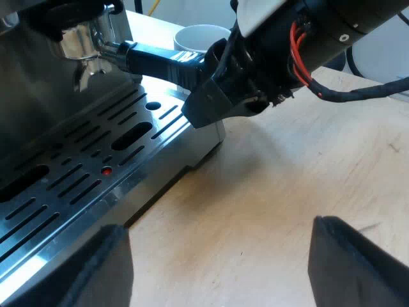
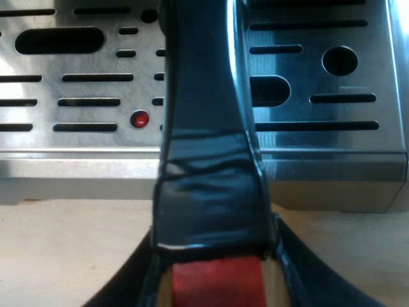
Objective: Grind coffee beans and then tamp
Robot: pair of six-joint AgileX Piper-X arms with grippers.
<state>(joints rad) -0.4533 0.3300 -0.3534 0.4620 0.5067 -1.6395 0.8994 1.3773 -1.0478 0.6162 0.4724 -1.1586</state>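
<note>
Left wrist view: my left gripper hangs over the table beside the tray, fingers wide apart. The holder sits locked in the machine, with the right gripper at its handle and a mug behind. Right wrist view: the right fingers clamp the handle by its red end, over the tray's edge.

one espresso machine, one metal holder, and what looks like one mug.
</note>
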